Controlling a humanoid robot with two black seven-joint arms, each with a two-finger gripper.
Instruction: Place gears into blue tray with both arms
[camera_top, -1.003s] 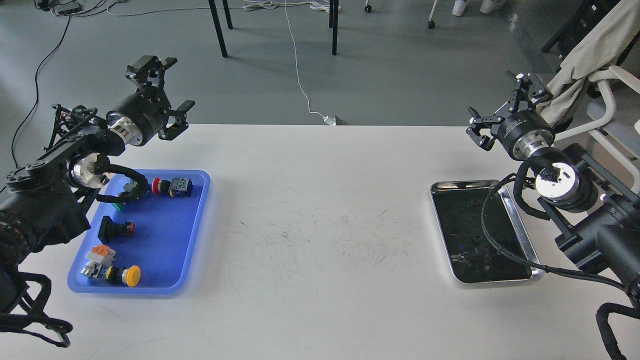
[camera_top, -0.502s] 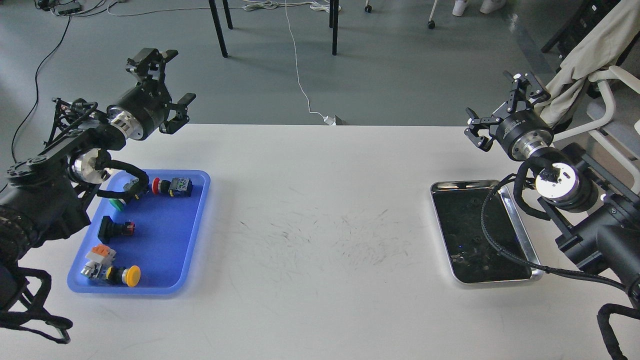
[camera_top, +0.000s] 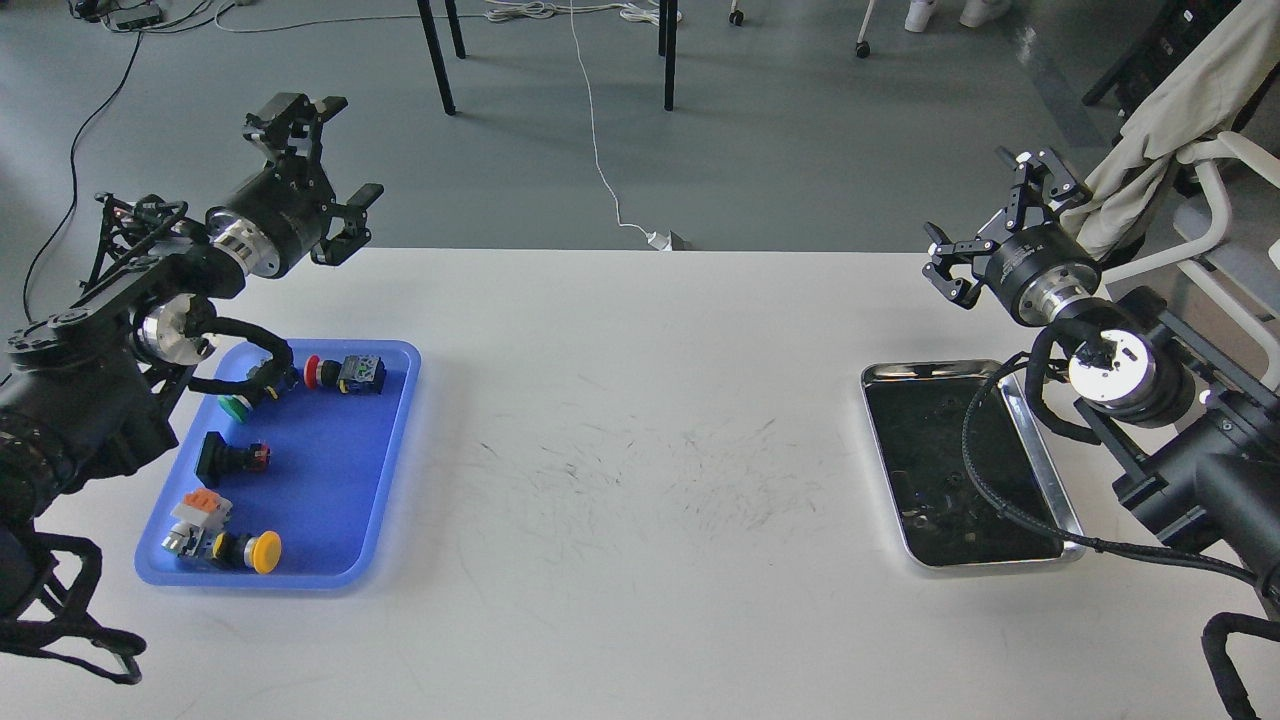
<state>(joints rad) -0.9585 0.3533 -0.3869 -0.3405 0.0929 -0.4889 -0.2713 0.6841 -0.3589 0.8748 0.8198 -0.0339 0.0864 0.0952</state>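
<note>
No writing on anything could be read. My left jaws (camera_top: 322, 160) hung spread and empty above the desk's (camera_top: 640, 420) far left edge, behind the blue tray (camera_top: 330, 480), which lay with its long axis running away from me and held only push-button switches (camera_top: 345, 373). My right jaws (camera_top: 990, 225) were spread too, beyond the silver tray (camera_top: 1045, 455), which was empty.

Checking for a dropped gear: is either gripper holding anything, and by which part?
Nothing is held. The left gripper and the right gripper are both open and empty, raised above the table.
</note>
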